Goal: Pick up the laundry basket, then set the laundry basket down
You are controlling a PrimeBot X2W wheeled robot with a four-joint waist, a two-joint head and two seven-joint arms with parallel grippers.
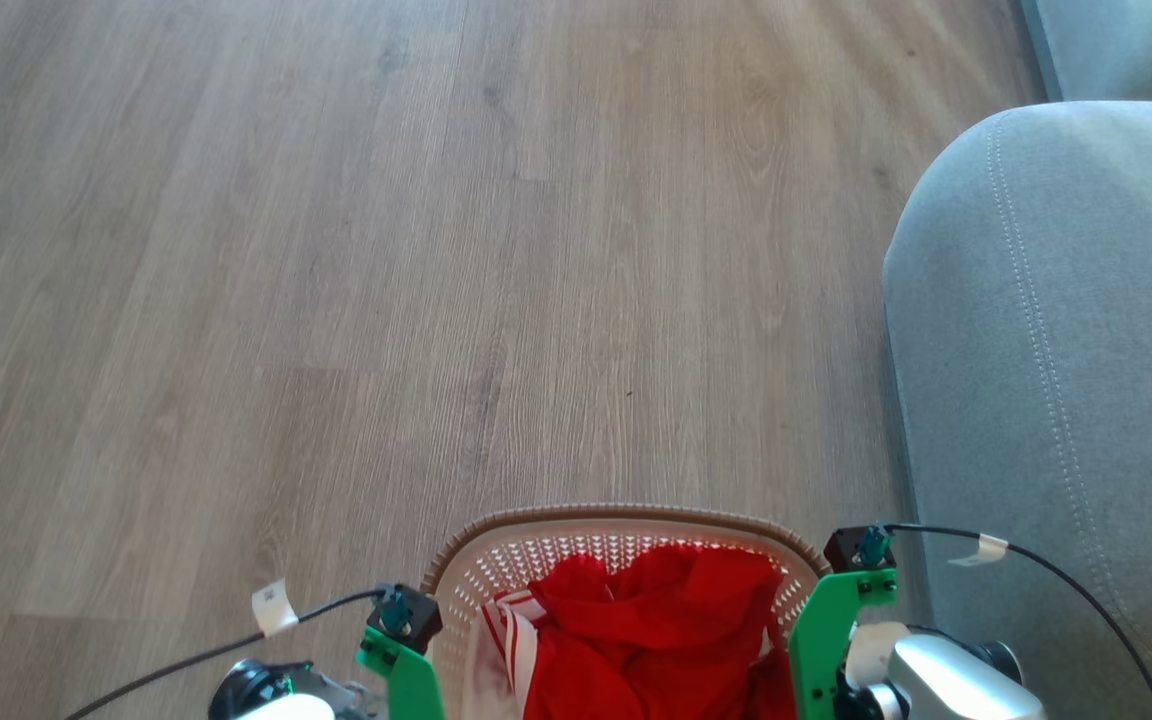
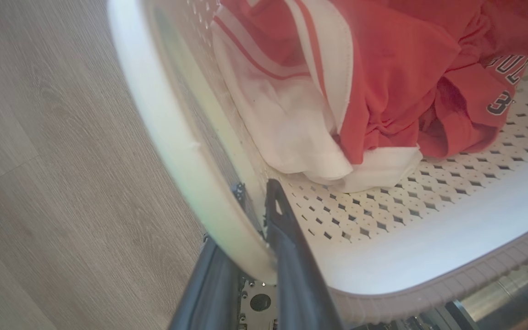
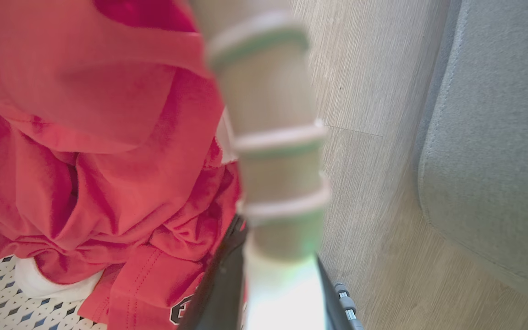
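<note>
The laundry basket (image 1: 626,516) sits at the bottom middle of the head view, white and perforated with a brown woven-look rim, holding red and white clothes (image 1: 656,630). My left gripper (image 1: 404,655) is at its left side and my right gripper (image 1: 836,625) at its right side. In the left wrist view the dark fingers (image 2: 287,238) straddle the basket's white side edge (image 2: 172,137), shut on it. In the right wrist view the right gripper (image 3: 275,261) is shut on a blurred white handle (image 3: 273,151). Whether the basket rests on the floor is unclear.
A grey sofa arm (image 1: 1056,350) stands close on the right, just beyond my right gripper, and also shows in the right wrist view as grey upholstery (image 3: 497,137). Wood-look floor (image 1: 436,250) stretches ahead and to the left. Black cables (image 1: 1056,575) trail from both wrists.
</note>
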